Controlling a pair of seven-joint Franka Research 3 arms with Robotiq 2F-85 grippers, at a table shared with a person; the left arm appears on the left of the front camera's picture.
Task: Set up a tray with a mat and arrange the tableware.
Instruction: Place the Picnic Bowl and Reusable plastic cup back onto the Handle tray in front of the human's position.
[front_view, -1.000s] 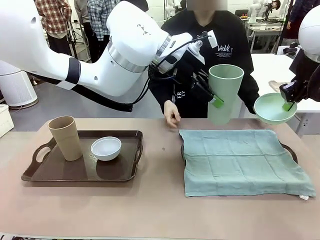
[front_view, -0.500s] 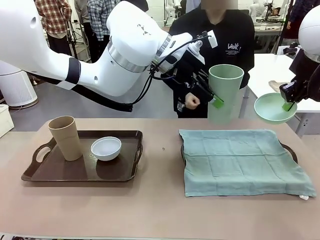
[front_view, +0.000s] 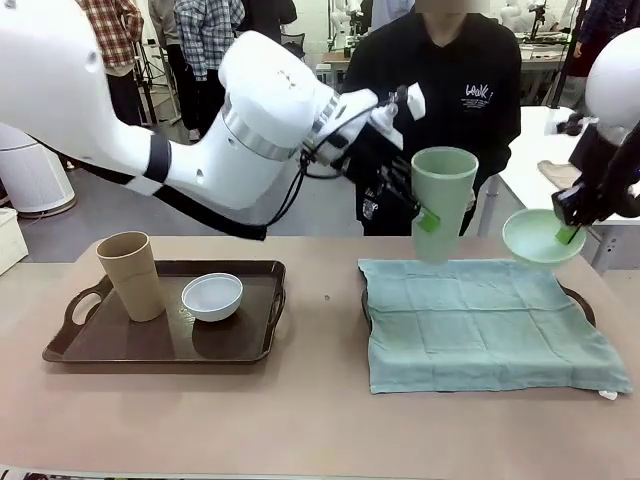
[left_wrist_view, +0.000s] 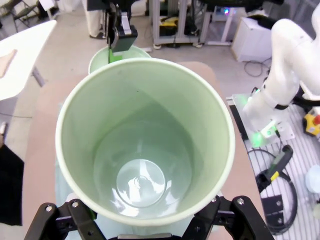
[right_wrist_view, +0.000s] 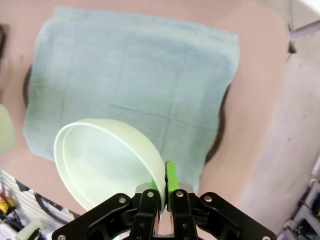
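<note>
Tabletop (front_view: 300, 420) with mat (front_view: 490, 320), left claw (front_view: 432, 215) clasping green cup (front_view: 445, 185), right claw (front_view: 568, 233) pinching green bowl (front_view: 535, 240)

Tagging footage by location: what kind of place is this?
Likely a robotics lab: metal equipment racks and loose cables on the floor, plus work tables behind the person.

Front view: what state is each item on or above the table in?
pale green cup, upright, empty, held in the air by the left pincer.
pale green bowl, tilted, in the air, rim pinched by the right pincer.
tan cup, upright on the left tray.
white bowl, upright, empty, on the left tray.
mat, spread over the right tray.
</note>
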